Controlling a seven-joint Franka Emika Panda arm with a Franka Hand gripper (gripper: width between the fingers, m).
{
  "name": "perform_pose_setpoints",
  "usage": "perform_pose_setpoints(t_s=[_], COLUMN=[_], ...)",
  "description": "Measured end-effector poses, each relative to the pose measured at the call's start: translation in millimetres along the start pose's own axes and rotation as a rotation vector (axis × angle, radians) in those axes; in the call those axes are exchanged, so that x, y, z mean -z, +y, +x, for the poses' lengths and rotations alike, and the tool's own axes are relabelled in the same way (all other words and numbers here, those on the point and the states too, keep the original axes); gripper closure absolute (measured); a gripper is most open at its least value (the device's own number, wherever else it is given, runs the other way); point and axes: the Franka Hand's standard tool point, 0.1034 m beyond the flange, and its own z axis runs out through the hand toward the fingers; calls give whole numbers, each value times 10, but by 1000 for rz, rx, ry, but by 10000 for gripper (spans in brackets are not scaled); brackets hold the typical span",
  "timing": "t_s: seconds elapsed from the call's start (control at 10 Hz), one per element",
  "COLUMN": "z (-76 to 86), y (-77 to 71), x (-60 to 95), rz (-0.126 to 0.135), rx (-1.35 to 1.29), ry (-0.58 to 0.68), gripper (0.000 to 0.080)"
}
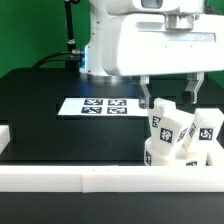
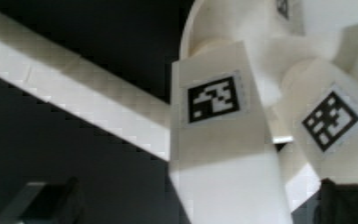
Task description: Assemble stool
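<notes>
The white stool sits at the exterior view's front right, against the border rail. Its round seat disc [image 1: 158, 157] lies flat, and three blocky tagged legs stand up from it: one [image 1: 161, 124], one [image 1: 181, 133] and one [image 1: 206, 128]. My gripper [image 1: 168, 93] hangs just above the legs, open, with one finger [image 1: 145, 96] to each side. In the wrist view my gripper [image 2: 197, 205] straddles a tagged leg [image 2: 220, 120]. There is a dark gap between that leg and one finger [image 2: 44, 200]. A second leg [image 2: 327, 115] stands beside it.
The marker board [image 1: 100, 105] lies flat on the black table behind the stool. The long white border rail [image 1: 90, 181] runs along the front edge and up the exterior view's left side [image 1: 5, 135]; it also shows in the wrist view [image 2: 69, 65].
</notes>
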Motion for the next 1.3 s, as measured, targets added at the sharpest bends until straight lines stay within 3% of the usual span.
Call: perform_pose_setpoints(t_s=[0.2, 0.9, 1.0, 1.1, 1.3], z=[-58, -40, -41, -45, -29], y=[-64, -64, -77, -81, -60], x=[-67, -132, -143, -159, -163], rz=[41, 34, 35, 35, 28], rx=[-2, 8, 11, 12, 12], ry=[-119, -121, -122, -123, -114], gripper=[150, 169, 343, 457, 457])
